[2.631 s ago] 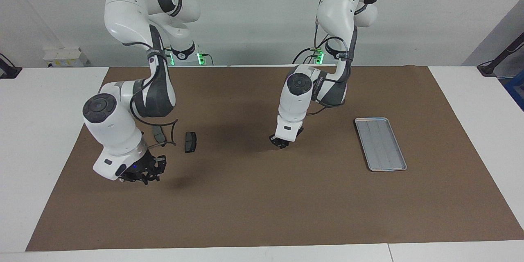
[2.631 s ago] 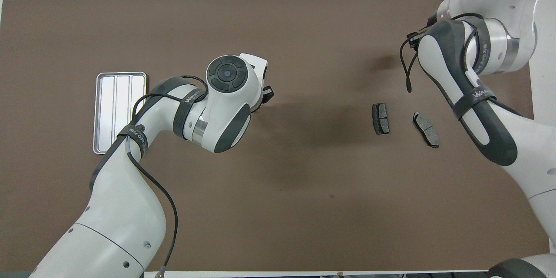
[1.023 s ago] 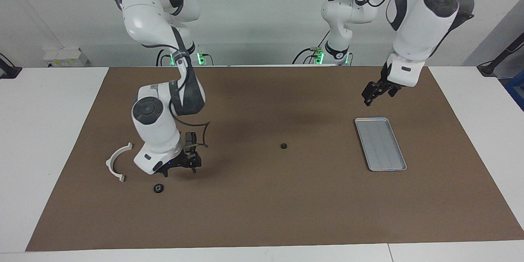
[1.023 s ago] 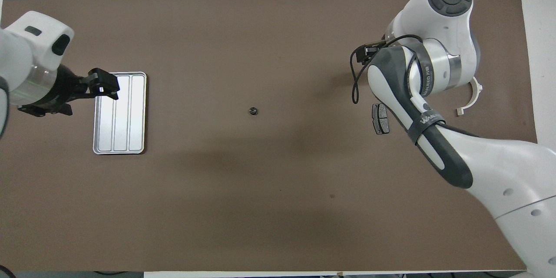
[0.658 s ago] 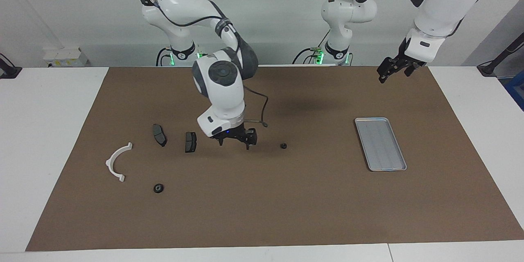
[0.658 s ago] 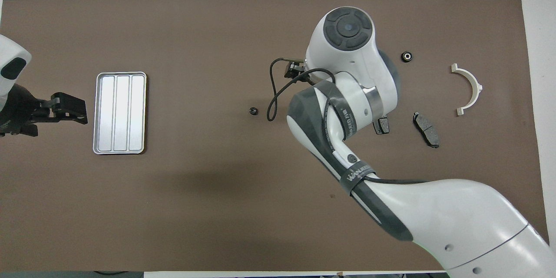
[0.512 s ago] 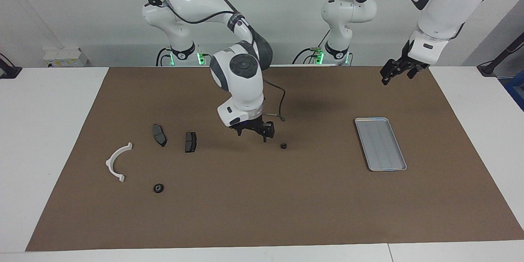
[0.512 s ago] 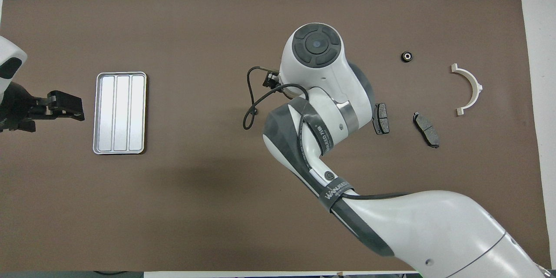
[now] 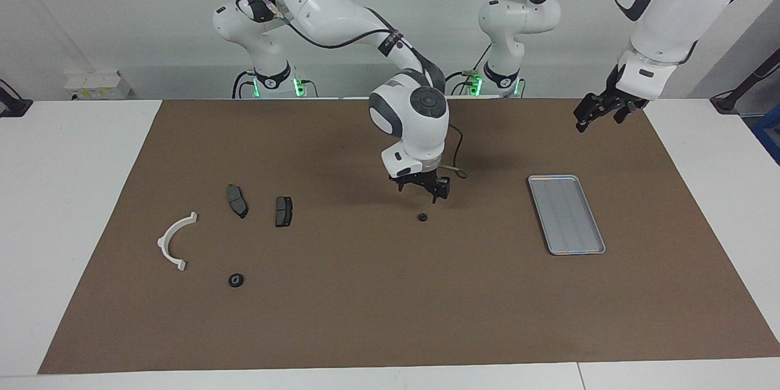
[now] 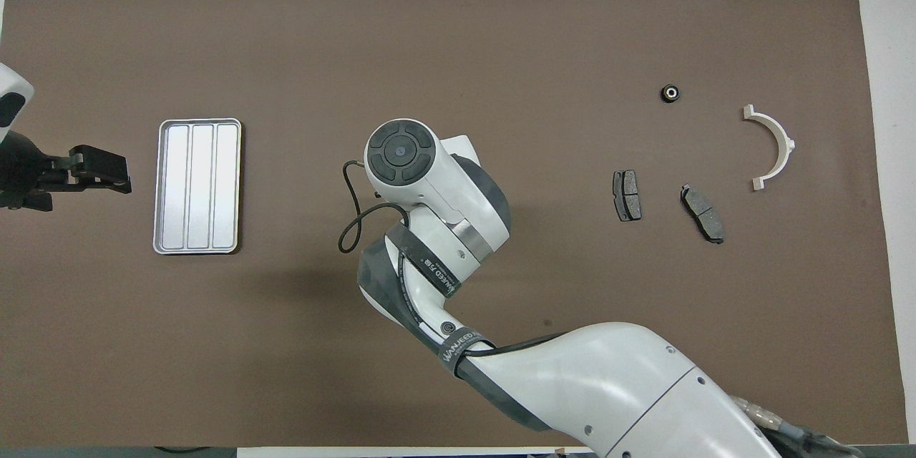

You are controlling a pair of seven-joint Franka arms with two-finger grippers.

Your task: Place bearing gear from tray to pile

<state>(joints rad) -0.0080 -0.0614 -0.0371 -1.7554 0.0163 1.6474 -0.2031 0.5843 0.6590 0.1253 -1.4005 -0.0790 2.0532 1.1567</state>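
While hovering over the small bearing gear [image 9: 421,217] mid-surface, right gripper [image 9: 420,187] fingers spread wide, empty. Next: lowering, pinching. Left gripper [image 9: 600,111] likewise open, idle.

A white table [image 9: 73,152] under a brown mat [image 9: 390,317] bears a metal tray [image 9: 567,214], white bracket [image 9: 173,242], two brake pads [image 9: 282,211] and two small gears [image 9: 421,217].

The right gripper [image 9: 425,187] now hangs just above the small black gear [image 9: 421,217] in the middle of the mat, after sweeping across from the pile end, where a second ago it hovered low beside the brake pads [image 9: 283,211]. It is open and carries nothing (its wrist hides the gear from overhead). The left gripper [image 9: 594,114], open, is now higher and nearer the tray [image 9: 566,213], toward the left arm's end.
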